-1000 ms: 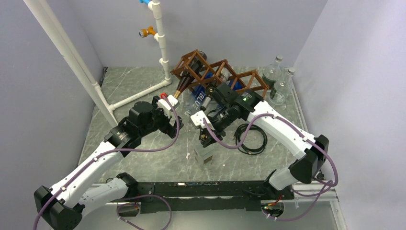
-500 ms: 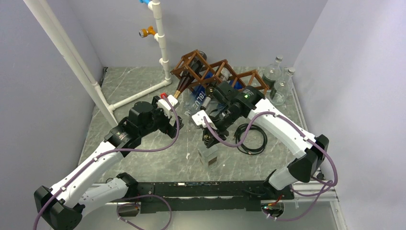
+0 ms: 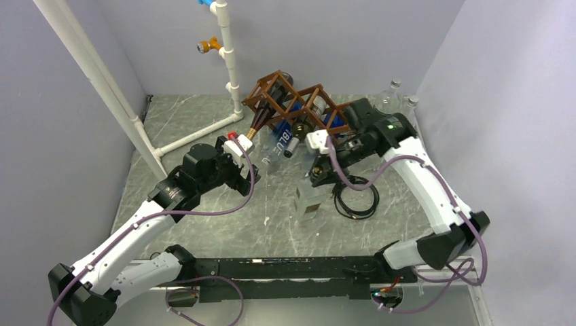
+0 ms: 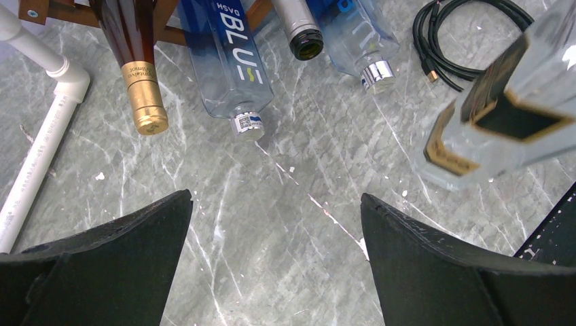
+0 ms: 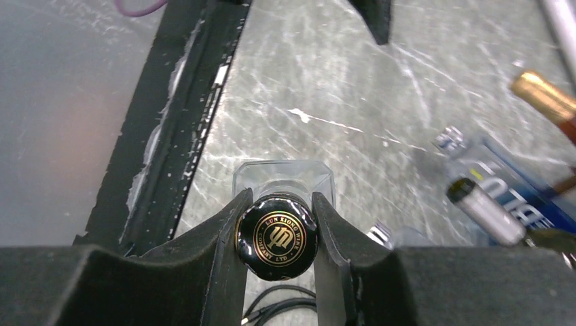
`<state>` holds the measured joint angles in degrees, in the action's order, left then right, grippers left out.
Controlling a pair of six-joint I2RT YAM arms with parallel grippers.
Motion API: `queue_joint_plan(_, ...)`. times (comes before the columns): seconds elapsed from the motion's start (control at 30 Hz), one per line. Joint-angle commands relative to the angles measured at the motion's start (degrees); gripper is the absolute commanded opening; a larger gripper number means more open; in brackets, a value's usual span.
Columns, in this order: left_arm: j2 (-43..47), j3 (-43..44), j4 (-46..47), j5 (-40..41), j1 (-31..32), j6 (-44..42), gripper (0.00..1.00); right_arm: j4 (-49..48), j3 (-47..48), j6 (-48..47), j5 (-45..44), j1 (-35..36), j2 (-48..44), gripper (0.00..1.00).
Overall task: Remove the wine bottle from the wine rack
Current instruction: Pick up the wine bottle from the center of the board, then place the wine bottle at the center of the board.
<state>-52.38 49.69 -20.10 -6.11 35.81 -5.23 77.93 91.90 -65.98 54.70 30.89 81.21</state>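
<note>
- While the right gripper (image 5: 277,204) is clenched on its black cap (image 5: 277,239), the wine bottle (image 3: 309,201) is out of the wine rack (image 3: 299,102), beside the coiled cable (image 3: 356,197).
- Left gripper (image 4: 275,204): jaws spread wide, empty, above the table (image 4: 285,272), facing the blue bottle (image 4: 227,61).

From above, the right arm covers the far right end of the rack (image 3: 272,92) and most of the clear bottles (image 3: 390,92) behind it. The right hand (image 3: 316,180) sits largely under its own wrist, but its grip on the square bottle can be read there. In the left wrist view, four bottle necks (image 4: 144,102) enter from the top edge, their bodies cut off, and the square bottle (image 4: 499,115) is blurred and cropped at the right edge. In the right wrist view, that bottle's body is mostly hidden beneath its black cap (image 5: 276,236), and the lying bottles (image 5: 506,197) are smeared.
</note>
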Motion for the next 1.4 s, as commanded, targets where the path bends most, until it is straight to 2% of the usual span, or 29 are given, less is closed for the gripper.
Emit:
queue_joint_plan(0.0,0.79,0.67,0.41,0.24,-0.3,-0.48,1.0,-3.6,-0.74,0.84,8.61,-5.21,-7.39,0.0)
queue_joint_plan(0.43,0.88,0.76,0.4,0.14,-0.3,-0.49,1.0,-15.61,-10.47,10.53,8.43,-22.21,-18.01,0.0)
queue_joint_plan(0.8,1.64,0.67,0.32,0.05,-0.3,-0.49,0.99,-24.35,-15.05,19.37,7.86,-34.99,-20.83,0.0)
queue_joint_plan(1.37,2.01,0.67,0.3,-0.31,-0.3,-0.55,1.0,-29.84,-17.53,23.7,1.11,-43.67,-21.42,0.0)
